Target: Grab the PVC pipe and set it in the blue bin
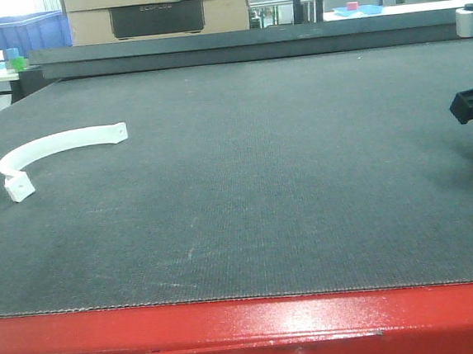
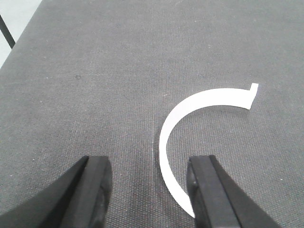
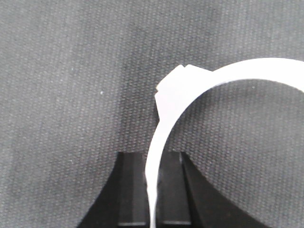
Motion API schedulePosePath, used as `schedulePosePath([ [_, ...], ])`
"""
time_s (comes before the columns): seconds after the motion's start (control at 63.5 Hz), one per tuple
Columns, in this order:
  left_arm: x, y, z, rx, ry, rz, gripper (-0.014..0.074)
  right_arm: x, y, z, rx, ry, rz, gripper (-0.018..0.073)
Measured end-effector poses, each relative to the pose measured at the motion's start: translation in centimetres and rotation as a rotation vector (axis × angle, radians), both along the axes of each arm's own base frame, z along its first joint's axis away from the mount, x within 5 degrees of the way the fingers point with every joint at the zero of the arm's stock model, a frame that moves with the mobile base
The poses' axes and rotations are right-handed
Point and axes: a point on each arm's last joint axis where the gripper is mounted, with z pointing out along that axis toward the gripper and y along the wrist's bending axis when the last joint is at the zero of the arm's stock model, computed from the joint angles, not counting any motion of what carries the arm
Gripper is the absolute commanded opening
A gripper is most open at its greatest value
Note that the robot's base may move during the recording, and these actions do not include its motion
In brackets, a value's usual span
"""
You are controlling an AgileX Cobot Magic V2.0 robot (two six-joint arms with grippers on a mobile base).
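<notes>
Right gripper [image 3: 153,159] is closed on a curved white PVC piece [image 3: 175,95] that arcs to the frame's upper right. My left gripper [image 2: 149,164], jaws apart, tilts down over a second PVC arc [image 2: 213,97] flat on the mat [image 2: 95,71]. Blue bin [image 1: 16,30]: far upper left.

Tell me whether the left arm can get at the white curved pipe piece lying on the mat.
Probably yes. The left gripper is open over the mat, and the pipe piece lies right ahead, one end beside one finger, with nothing on or around it.
</notes>
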Motion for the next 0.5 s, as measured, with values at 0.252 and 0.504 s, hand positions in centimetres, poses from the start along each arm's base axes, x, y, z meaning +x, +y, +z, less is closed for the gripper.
schedulePosePath([
  [0.252, 0.0, 0.0, 0.0, -0.019, 0.0, 0.011, 0.0288, -0.2, 0.0, 0.8, -0.002, -0.025, 0.0, -0.0169],
  [0.504, 1.1, -0.1, 0.1, -0.071, 0.076, 0.034, 0.0288, -1.4, 0.1, 4.6, -0.002, -0.15, -0.005, -0.0169],
])
